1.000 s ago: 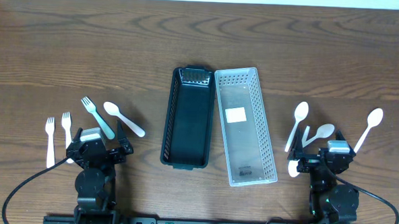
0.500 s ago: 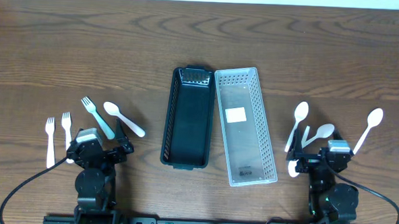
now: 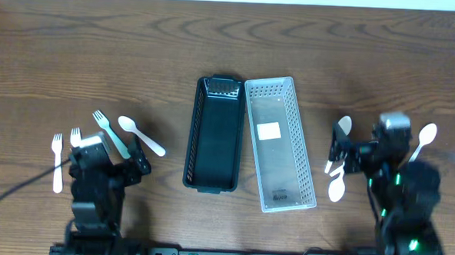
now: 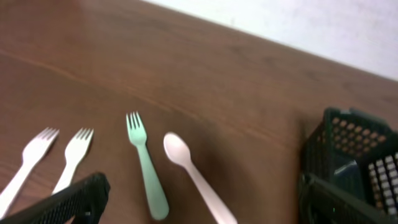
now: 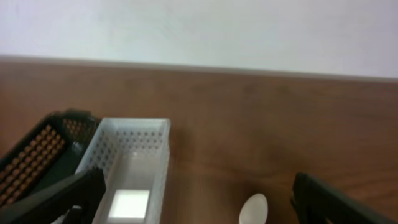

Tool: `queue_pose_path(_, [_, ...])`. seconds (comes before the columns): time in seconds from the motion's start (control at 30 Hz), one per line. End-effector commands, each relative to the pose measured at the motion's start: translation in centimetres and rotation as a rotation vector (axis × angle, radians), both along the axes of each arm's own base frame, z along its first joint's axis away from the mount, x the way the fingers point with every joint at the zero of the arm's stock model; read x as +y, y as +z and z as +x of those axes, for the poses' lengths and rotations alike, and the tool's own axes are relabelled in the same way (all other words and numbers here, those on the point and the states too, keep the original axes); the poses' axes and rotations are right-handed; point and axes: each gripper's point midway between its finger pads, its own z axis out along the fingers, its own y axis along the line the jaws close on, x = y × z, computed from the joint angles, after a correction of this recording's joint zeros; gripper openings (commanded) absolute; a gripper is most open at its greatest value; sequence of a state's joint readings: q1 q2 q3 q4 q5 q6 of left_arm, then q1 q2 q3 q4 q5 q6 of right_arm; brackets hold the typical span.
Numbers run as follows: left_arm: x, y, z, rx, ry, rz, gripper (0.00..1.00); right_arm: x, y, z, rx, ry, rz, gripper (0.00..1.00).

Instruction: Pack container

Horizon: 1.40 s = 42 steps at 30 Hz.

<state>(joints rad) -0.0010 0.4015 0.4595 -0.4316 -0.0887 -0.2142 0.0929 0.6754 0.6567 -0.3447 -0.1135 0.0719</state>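
Jaws are standing apart on left gripper (image 4: pixel 202 193) and right gripper (image 5: pixel 199 186), so the left is probably needing a centred descent astride the pale green plastic fork (image 4: pixel 147 177) lying left of the black mesh basket (image 3: pixel 190 141).

right arm (image 3: pixel 401 177) blurred, partly hiding spoons (image 3: pixel 337 188)

Nothing legible (label (image 3: pixel 269 131) on the white bin (image 3: pixel 278 167) too small).

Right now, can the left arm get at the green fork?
Probably yes. The green fork lies bare on the table just ahead of the open left gripper; the white spoon beside it lies apart.
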Motion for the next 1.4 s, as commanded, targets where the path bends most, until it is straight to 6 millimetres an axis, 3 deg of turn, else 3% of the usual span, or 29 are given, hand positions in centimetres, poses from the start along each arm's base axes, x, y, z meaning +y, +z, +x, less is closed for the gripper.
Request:
queue_pose_path(0.0, [-0.1, 2.2, 0.7, 0.078, 0.001, -0.016, 0.98, 1.3, 1.8, 2.2, 0.104, 0.096, -0.058, 0.99])
queue_pose_path(0.2, [-0.1, 1.1, 0.6, 0.429, 0.001, -0.014, 0.98, 3.0, -0.5, 4.5, 0.472, 0.269, -0.280, 0.99])
queue_pose_path(0.33, [-0.3, -0.3, 0.7, 0.580, -0.005, -0.022, 0.98, 5.3, -0.4, 6.9, 0.538, 0.323, -0.169, 0.98])
queue_pose_path(0.37, [-0.5, -0.7, 0.9, 0.602, -0.018, -0.034, 0.98, 6.2, -0.2, 7.6, 0.522, 0.362, -0.146, 0.71])
queue_pose_path(0.4, [-0.9, -1.2, 1.0, 0.620, -0.030, -0.047, 0.98, 6.9, -0.1, 8.3, 0.502, 0.394, -0.150, 0.35])
queue_pose_path(0.43, [-0.9, -1.5, 1.1, 0.633, -0.034, -0.051, 0.98, 7.4, -0.2, 8.9, 0.482, 0.415, -0.175, 0.16])
queue_pose_path(0.47, [-1.0, -1.8, 1.2, 0.644, -0.035, -0.052, 1.00, 7.7, -0.4, 9.3, 0.471, 0.422, -0.195, 0.06])
queue_pose_path(0.5, [-1.0, -2.0, 1.3, 0.655, -0.034, -0.053, 0.93, 7.9, -0.6, 9.7, 0.466, 0.418, -0.212, 0.01])
queue_pose_path(0.6, [-1.0, -2.4, 1.3, 0.673, -0.034, -0.053, 0.61, 9.9, -1.8, 10.4, 0.455, 0.453, -0.275, 0.01])
queue_pose_path(0.63, [-1.0, -2.5, 1.4, 0.674, -0.034, -0.053, 0.47, 10.7, -2.2, 10.5, 0.456, 0.470, -0.287, 0.01])
queue_pose_path(0.67, [-1.0, -2.4, 1.4, 0.671, -0.034, -0.053, 0.26, 11.9, -3.1, 10.7, 0.463, 0.493, -0.302, 0.01])
queue_pose_path(0.77, [-1.0, -2.4, 1.6, 0.664, -0.034, -0.053, 0.06, 14.2, -5.6, 11.0, 0.495, 0.546, -0.324, 0.01])
queue_pose_path(0.9, [-1.0, -2.4, 1.5, 0.667, -0.034, -0.053, 0.06, 15.8, -10.5, 11.4, 0.594, 0.585, -0.341, 0.01])
queue_pose_path(1.07, [-1.0, -2.4, 1.4, 0.670, -0.034, -0.053, 0.06, 16.2, -15.5, 12.0, 0.688, 0.594, -0.352, 0.01])
queue_pose_path(1.23, [-1.0, -2.4, 1.4, 0.670, -0.034, -0.053, 0.06, 16.4, -18.2, 12.6, 0.718, 0.596, -0.355, 0.01])
queue_pose_path(1.37, [-1.0, -2.4, 1.4, 0.670, -0.034, -0.053, 0.06, 17.0, -18.2, 14.3, 0.652, 0.577, -0.347, 0.01])
